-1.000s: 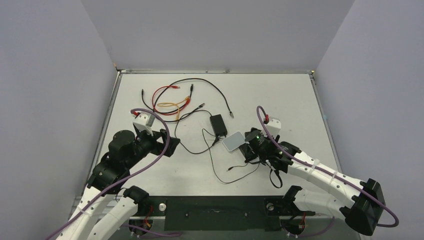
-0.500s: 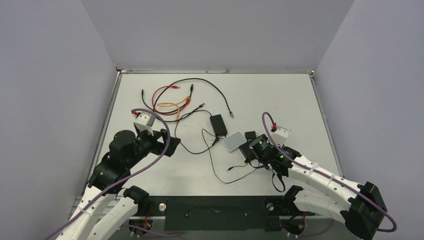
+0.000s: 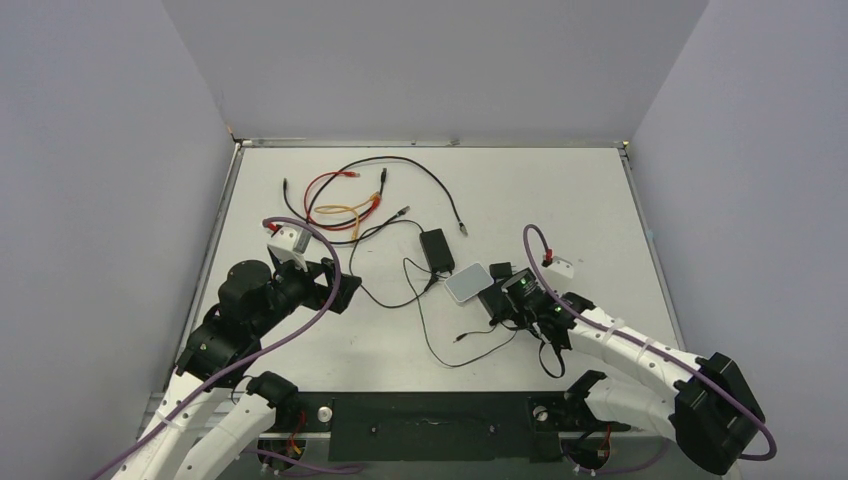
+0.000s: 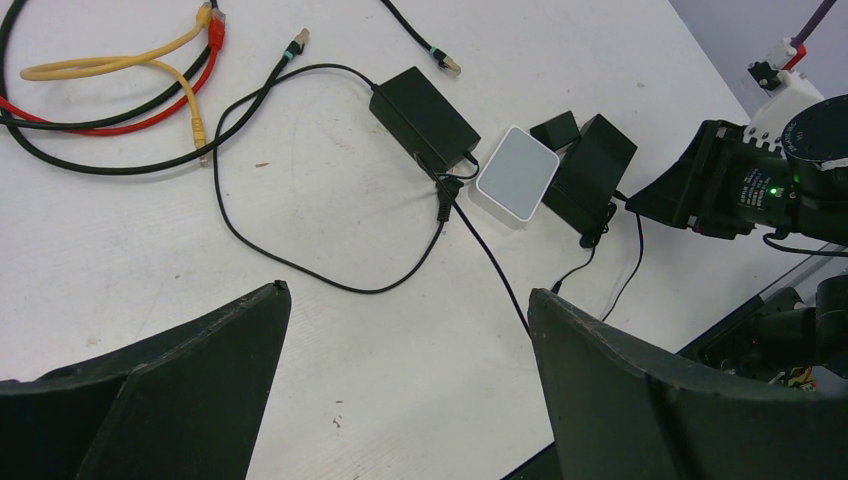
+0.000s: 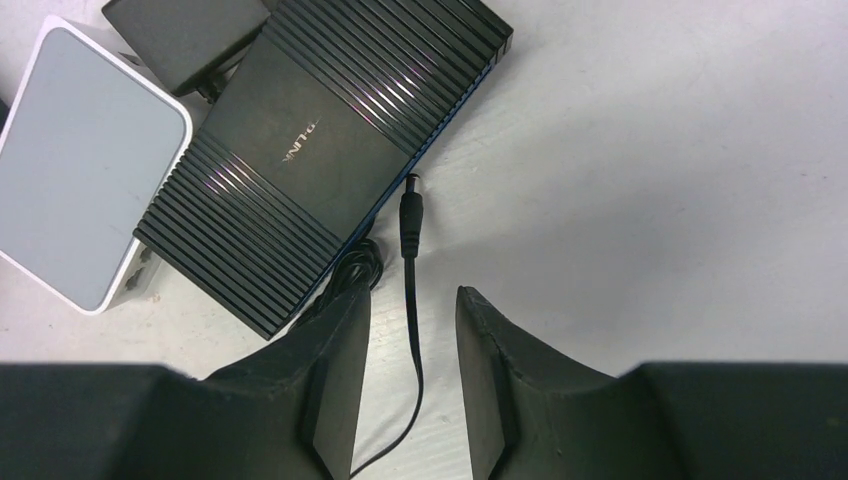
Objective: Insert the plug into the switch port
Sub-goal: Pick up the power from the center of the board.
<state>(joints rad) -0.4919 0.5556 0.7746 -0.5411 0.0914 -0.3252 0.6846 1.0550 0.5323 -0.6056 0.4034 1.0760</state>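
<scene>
Grey walls enclose a white table (image 3: 560,200), with loose coloured cables (image 3: 345,200) at far left. At near left the left gripper (image 4: 407,295) hangs above bare tabletop, jaws spread wide and empty. Right of centre, the right gripper (image 5: 412,300) has drawn slightly nearer over the last second and narrowed its jaws. They now straddle the thin lead just behind the plug (image 5: 410,215), with a gap showing on either side, so nothing is held yet. The flat black switch (image 5: 330,140) lies just beyond, touching the light grey pad (image 5: 80,160) on its left. The plug lies on the table, its tip meeting the switch's blue-trimmed near edge. The switch port itself is hidden from above. The pinch looks imminent, and insertion is not yet done.
</scene>
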